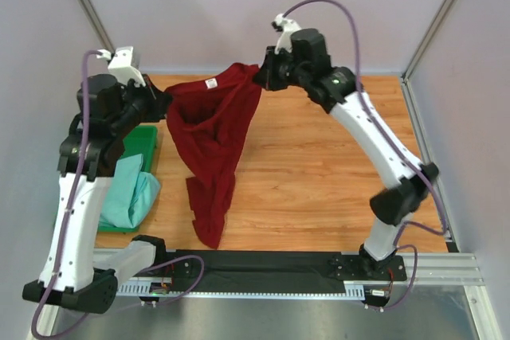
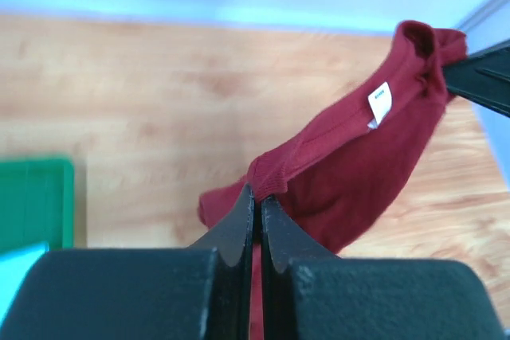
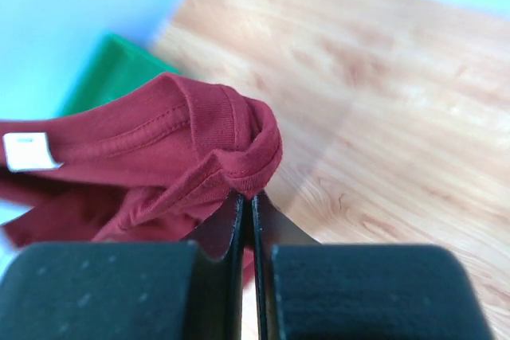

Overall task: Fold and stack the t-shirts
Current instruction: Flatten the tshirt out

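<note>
1. Hanging above the tabletop's [image 1: 319, 165] left half: maroon t-shirt [image 1: 213, 145], collar stretched between both grippers.
2. Clamped on that collar: left gripper [image 1: 165, 105], right gripper [image 1: 259, 77].
3. Draped over green tray [image 1: 145, 139] at left edge: mint t-shirt [image 1: 131, 193].

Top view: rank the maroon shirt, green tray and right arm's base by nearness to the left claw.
1. The maroon shirt, pinched in the left claw.
2. The green tray, close by, left side.
3. The right arm's base, far right, near edge.
</note>
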`<state>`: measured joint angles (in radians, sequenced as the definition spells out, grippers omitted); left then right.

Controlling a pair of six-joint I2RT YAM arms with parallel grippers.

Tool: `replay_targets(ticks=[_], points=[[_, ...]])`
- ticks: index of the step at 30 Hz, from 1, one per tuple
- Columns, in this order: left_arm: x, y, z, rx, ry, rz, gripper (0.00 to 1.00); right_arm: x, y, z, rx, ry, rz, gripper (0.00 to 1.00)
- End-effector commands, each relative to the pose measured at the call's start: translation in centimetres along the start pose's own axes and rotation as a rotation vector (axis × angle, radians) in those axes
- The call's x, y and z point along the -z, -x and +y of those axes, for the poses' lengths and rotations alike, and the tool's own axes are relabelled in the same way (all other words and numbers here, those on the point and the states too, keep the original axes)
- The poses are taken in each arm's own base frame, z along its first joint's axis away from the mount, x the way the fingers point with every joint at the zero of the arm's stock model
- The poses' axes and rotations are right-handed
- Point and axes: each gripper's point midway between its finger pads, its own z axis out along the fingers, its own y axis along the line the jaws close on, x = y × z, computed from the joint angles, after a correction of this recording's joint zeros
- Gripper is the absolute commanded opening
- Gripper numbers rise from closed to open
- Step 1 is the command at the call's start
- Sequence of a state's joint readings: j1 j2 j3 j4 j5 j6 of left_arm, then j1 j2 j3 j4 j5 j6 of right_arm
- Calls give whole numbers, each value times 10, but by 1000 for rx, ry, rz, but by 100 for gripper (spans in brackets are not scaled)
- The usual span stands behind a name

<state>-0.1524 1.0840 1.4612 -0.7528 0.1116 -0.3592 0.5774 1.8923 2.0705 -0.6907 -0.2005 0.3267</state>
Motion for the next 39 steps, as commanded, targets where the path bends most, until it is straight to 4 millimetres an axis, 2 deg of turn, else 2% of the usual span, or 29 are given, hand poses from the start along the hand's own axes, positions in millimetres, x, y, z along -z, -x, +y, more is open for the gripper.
replay_targets(ticks=[1, 2, 3, 6, 8, 9, 11, 12, 16, 18, 19, 20, 22, 23, 24, 26, 27, 28, 31, 33, 34, 36, 37, 38, 39], points=[[37, 39, -31, -165, -109, -115, 0, 85, 39, -2, 42, -129, -173, 0], [45, 46, -42, -176, -151, -144, 0, 102, 47, 3, 46, -129, -211, 0], [58, 56, -53, -179, -198, -185, 0, 135, 62, 16, 58, -106, -281, 0], [93, 92, -78, -221, -284, -312, 0, 187, 85, 15, 71, -154, -444, 0], [106, 103, -90, -243, -322, -349, 0, 189, 86, 16, 76, -139, -476, 0], [115, 115, -96, -239, -338, -382, 0, 199, 92, 22, 79, -126, -486, 0], [123, 130, -107, -185, -381, -430, 0, 202, 85, 21, 67, -145, -434, 0], [129, 137, -119, -181, -443, -442, 0, 212, 90, 22, 57, -149, -461, 0], [155, 156, -159, -80, -653, -461, 0, 277, 113, 34, 30, -146, -623, 0], [166, 153, -175, -11, -750, -426, 0, 324, 116, 39, 6, -140, -712, 0], [174, 148, -185, -11, -796, -413, 0, 330, 110, 37, -3, -141, -719, 0], [177, 143, -190, -6, -813, -396, 0, 371, 109, 46, -7, -104, -809, 0], [185, 127, -198, -1, -865, -342, 0, 397, 98, 47, -5, -88, -848, 0], [194, 121, -199, 6, -880, -334, 0, 425, 87, 47, -6, -81, -884, 0], [189, 111, -199, 21, -887, -301, 0, 436, 81, 48, -3, -73, -896, 0], [198, 100, -201, 81, -920, -259, 0, 458, 71, 53, 3, -37, -916, 0], [192, 90, -202, 99, -934, -214, 0, 470, 66, 58, 4, -12, -927, 0], [194, 86, -204, 115, -951, -190, 0, 476, 64, 61, -4, 8, -928, 0], [191, 75, -202, 147, -926, -118, 0, 470, 68, 65, -24, 26, -915, 0], [180, 74, -195, 152, -855, -110, 0, 444, 79, 64, -19, 16, -895, 0], [173, 75, -193, 158, -827, -105, 0, 408, 90, 61, -17, -2, -845, 0], [144, 69, -183, 179, -719, -68, 0, 370, 112, 64, 9, 13, -848, 0], [131, 66, -179, 179, -676, -57, 0, 312, 120, 54, 17, -24, -774, 0], [105, 62, -165, 204, -560, -56, 0, 290, 134, 53, 52, -32, -787, 0], [78, 39, -148, 215, -453, 6, 0, 255, 138, 45, 72, -46, -750, 0]])
